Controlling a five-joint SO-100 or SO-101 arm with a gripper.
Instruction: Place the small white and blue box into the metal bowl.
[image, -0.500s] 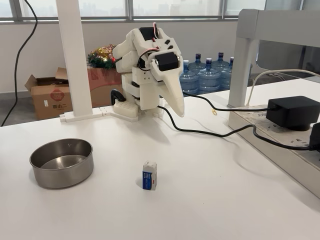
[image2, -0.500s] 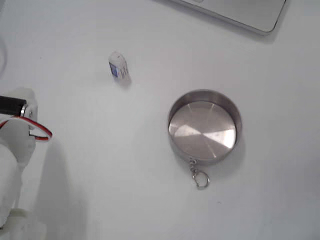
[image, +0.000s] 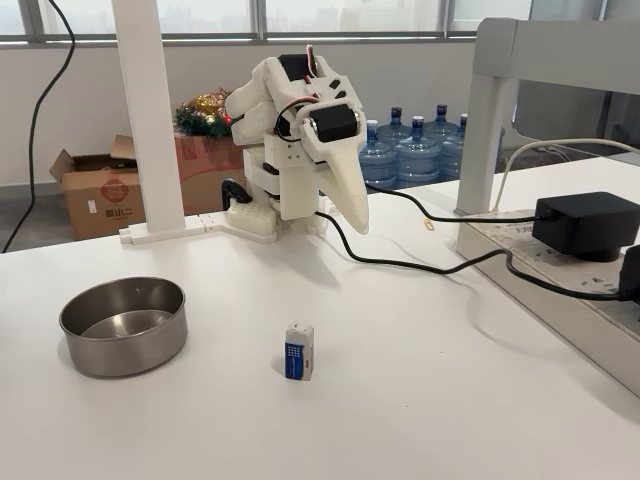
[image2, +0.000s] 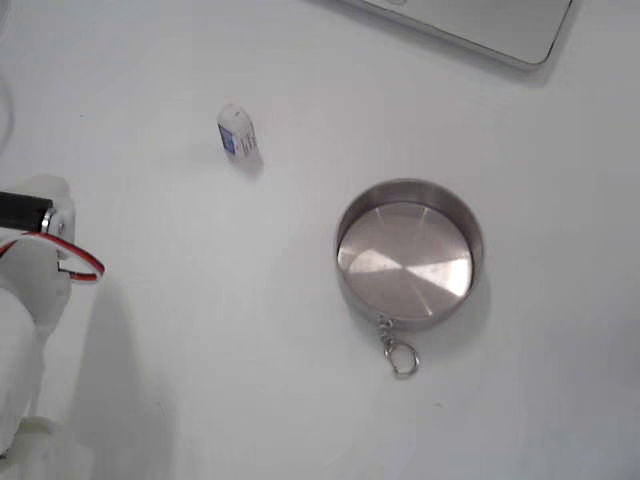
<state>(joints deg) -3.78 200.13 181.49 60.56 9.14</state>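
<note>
The arm (image: 290, 140) is folded up at the far side of the white table (image: 420, 400), its base beside a white post (image: 150, 120). The gripper (image: 355, 215) points down and slightly forward, hanging above the table surface and touching nothing. Its two fingers lie together along their length with no visible gap; it holds nothing. A red wire loop runs across the upper part of the arm.

The box (image: 298, 351) stands upright on the table, blue panel facing the camera in a fixed view. It is in front of the gripper and well apart from it. In a fixed view from above, the box (image2: 236, 131) sits near the upper left, with the white arm body (image2: 30, 300) at the left edge.

The bowl (image: 123, 325) rests on the table to the left of the box in the front fixed view, apart from it and with bare table between them. The bowl is empty. Seen from above, the bowl (image2: 409, 253) lies right of and below the box, and a small key ring (image2: 402, 357) is attached by a short chain at its lower rim.

A black cable (image: 430, 262) runs from the arm base across the table to a black power adapter (image: 585, 222) plugged into a power strip (image: 560, 290) at the right
</note>
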